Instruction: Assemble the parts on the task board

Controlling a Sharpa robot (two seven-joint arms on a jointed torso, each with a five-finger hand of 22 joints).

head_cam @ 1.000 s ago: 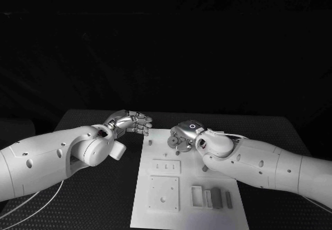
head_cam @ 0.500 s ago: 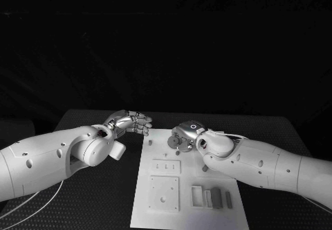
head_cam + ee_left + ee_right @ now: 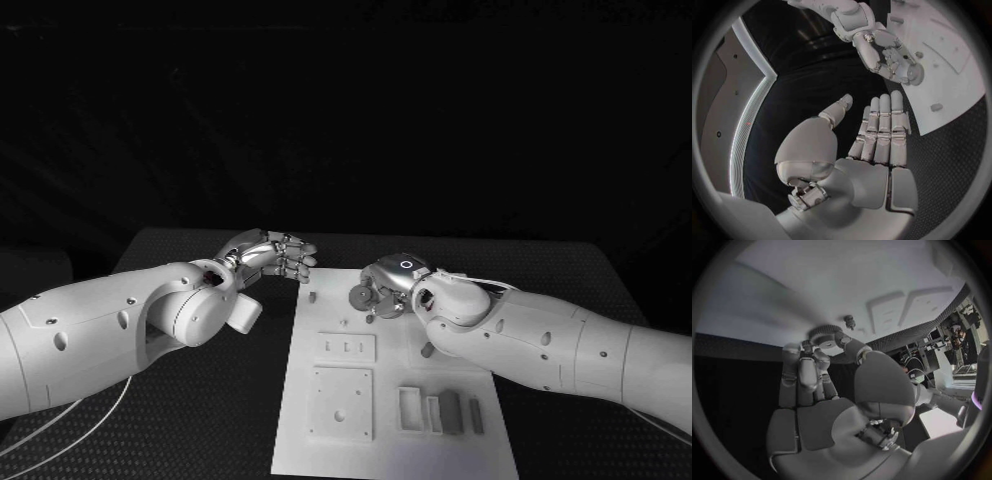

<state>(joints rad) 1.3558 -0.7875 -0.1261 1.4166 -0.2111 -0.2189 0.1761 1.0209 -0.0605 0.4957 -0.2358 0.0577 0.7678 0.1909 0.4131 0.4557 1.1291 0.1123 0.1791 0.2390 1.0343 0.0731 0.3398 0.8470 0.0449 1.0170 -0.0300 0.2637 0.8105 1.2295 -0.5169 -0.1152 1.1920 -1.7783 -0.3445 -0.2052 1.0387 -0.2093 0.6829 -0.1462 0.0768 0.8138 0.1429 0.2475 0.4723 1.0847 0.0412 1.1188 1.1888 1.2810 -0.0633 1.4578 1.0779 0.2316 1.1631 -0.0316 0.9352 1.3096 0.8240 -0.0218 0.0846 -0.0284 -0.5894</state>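
Observation:
The white task board (image 3: 389,440) lies in the middle of the table. Over its far end my right hand (image 3: 387,288) pinches a round, knurled grey part (image 3: 364,297) between thumb and fingers. The right wrist view shows that part (image 3: 825,333) resting on the board (image 3: 817,285), close to a small peg (image 3: 849,320). My left hand (image 3: 271,255) hovers off the board beside its far left corner. In the left wrist view this hand (image 3: 876,135) is empty, its fingers straight and its thumb apart. Across from it is my right hand (image 3: 886,55) with the part (image 3: 912,75).
Two raised white plates (image 3: 346,348) (image 3: 342,402) sit on the board's left half. Several grey blocks (image 3: 450,412) stand by a white frame (image 3: 411,408) at its near right. A small piece (image 3: 427,350) lies beside my right forearm. Black table (image 3: 173,440) surrounds the board.
My right hand with the round part has crept slightly to the right over the board. The left hand has stayed where it was.

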